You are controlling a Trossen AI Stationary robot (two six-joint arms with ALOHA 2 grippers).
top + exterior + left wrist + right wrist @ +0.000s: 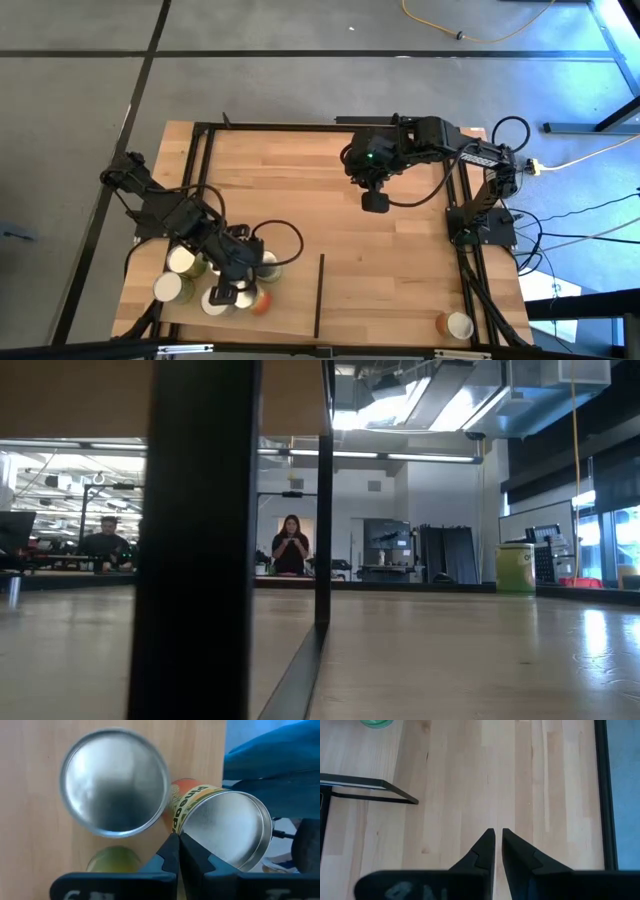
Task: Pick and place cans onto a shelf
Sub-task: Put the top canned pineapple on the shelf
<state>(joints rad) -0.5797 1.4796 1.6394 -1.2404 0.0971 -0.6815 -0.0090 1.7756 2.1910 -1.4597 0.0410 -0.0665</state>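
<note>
The cans (215, 280) crowd the near left corner of the table (400, 250), packed close, with the left gripper (232, 292) and its arm right over them, so little room is left between. The divider (319, 295) stands upright just right of the cluster. Past it, the near right is open save one can (457, 325) at the corner. The centre is bare under the right gripper (375, 202).

Shut tool (178, 851) between two cans' (115, 782) tops.
</note>
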